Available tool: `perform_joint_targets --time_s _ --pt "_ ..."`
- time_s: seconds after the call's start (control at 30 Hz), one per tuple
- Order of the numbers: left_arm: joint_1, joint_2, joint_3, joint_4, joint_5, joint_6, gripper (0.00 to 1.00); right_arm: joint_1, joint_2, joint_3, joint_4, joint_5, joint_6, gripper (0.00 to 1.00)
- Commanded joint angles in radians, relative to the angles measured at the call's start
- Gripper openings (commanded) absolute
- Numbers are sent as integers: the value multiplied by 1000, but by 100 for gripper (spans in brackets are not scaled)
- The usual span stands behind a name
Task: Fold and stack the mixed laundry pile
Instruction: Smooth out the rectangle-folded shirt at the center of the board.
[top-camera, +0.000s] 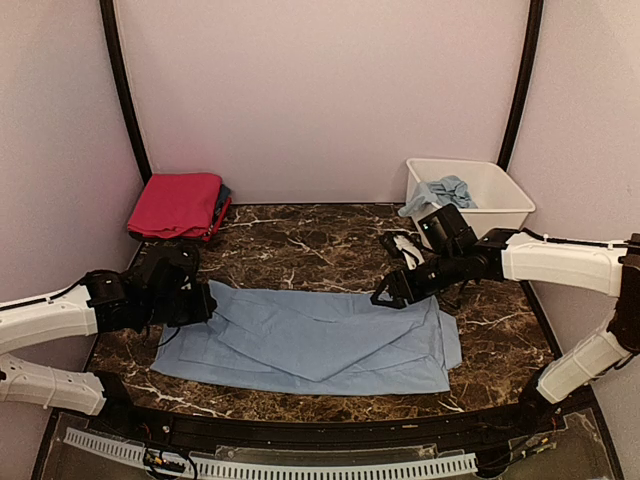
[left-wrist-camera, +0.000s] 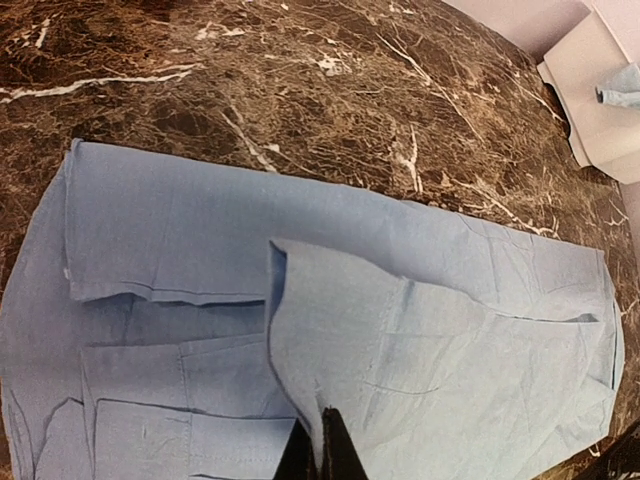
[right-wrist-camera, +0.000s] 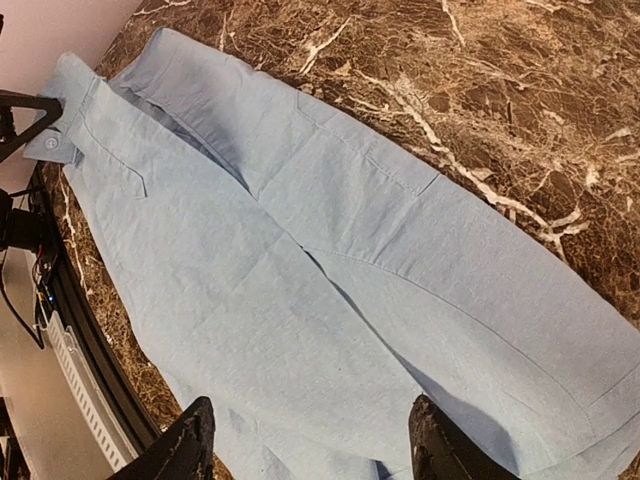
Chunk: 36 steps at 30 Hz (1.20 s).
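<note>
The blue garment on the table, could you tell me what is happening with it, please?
Two robot arms are folding the pale blue shirt, spread on the marble table. The left gripper is shut on a flap of cloth at one end; the right gripper hangs open over the other end, holding nothing. A folded red stack sits back left, a white tub holding blue cloth back right.

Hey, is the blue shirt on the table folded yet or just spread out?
Partly folded. The shirt lies long across the table, with one layer turned over the middle; the left gripper pinches that layer's edge.
</note>
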Motion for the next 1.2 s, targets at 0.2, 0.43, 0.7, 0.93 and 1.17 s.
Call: perform_joint_targets --time_s 0.2,0.43,0.7,0.93,1.17 --pt "92 -108 -89 41 -31 -17 0 8 8 -38 60 -42 33 61" --pt "97 -107 -102 212 338 161 0 11 52 -38 76 -45 32 60" --pt "-120 20 40 332 567 391 0 11 68 -38 91 -23 39 60" --pt "-133 -28 93 365 590 473 0 10 75 -40 70 33 27 60" --pt "-131 -139 96 310 507 515 0 8 126 -30 65 78 25 60"
